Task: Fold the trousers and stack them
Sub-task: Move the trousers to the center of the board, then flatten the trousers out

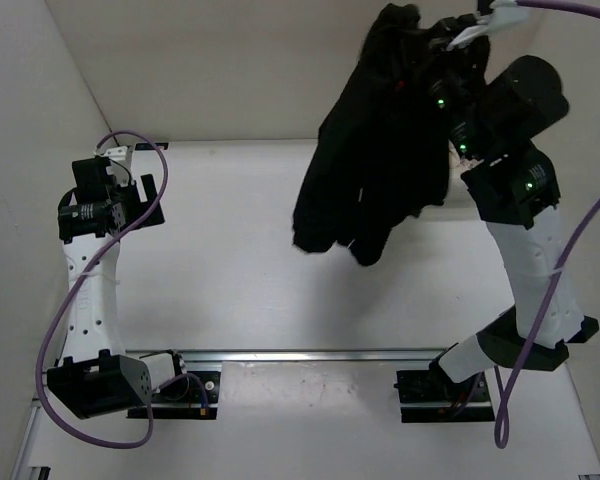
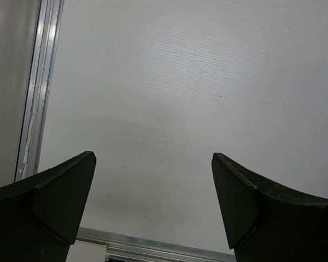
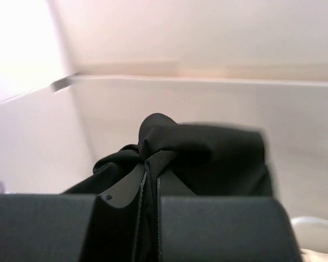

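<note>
Clamped tight on trousers [image 1: 380,150] with right gripper [image 3: 151,185], high at far right; hanging bunched, long axis dropping toward table [image 1: 240,290] (loose ends lowest). Over on the left with left gripper [image 2: 153,158]: spread wide, holding nothing.

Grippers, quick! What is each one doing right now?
Left gripper: open, holding nothing.
Right gripper: shut on the black trousers, which hang in the air.
</note>
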Action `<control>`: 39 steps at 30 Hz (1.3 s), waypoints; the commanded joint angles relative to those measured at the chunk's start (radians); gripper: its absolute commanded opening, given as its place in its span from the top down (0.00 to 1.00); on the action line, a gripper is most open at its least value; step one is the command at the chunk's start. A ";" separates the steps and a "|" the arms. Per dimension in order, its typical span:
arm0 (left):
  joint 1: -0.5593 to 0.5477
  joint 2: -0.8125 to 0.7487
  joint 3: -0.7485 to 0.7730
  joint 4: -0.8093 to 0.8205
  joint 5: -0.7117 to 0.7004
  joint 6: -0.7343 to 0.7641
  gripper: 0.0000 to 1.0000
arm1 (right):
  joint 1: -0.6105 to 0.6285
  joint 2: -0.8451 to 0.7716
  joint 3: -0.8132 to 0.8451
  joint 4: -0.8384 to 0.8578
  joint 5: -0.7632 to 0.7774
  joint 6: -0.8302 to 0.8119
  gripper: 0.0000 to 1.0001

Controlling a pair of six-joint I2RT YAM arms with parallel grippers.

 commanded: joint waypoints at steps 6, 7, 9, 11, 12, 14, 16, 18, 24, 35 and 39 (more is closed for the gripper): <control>0.003 -0.075 0.002 0.018 0.017 0.000 0.00 | 0.063 0.237 -0.076 -0.078 -0.078 0.170 1.00; 0.003 -0.076 0.002 0.009 0.008 0.000 0.00 | 0.063 0.276 -0.088 -0.124 -0.078 0.181 1.00; 0.003 -0.085 -0.011 0.008 0.008 0.000 0.00 | 0.063 0.332 -0.088 -0.193 -0.089 0.210 0.97; 0.003 -0.085 -0.040 0.008 0.008 0.000 0.00 | 0.049 0.443 -0.059 -0.321 -0.123 0.225 0.62; 0.003 -0.085 -0.049 0.008 0.008 0.000 0.00 | 0.034 0.489 0.014 -0.378 -0.144 0.239 0.36; 0.003 -0.063 -0.073 0.008 -0.001 0.000 0.00 | 0.008 0.631 0.101 -0.543 -0.262 0.274 0.01; 0.003 -0.028 -0.086 0.008 -0.010 0.000 0.02 | -0.037 0.680 0.122 -0.610 -0.304 0.317 0.01; 0.003 0.001 -0.096 -0.004 -0.010 0.000 0.03 | -0.060 0.599 -0.076 -0.603 -0.299 0.327 0.01; -0.044 0.095 -0.214 -0.036 0.026 0.000 0.08 | -0.051 0.280 -0.778 -0.284 -0.360 0.336 0.04; -0.296 0.309 -0.336 0.044 0.177 0.000 0.13 | 0.070 0.373 -0.882 -0.198 -0.512 0.304 0.05; -0.342 0.416 -0.327 0.076 0.177 0.000 0.13 | 0.080 0.447 -0.839 -0.237 -0.499 0.314 0.06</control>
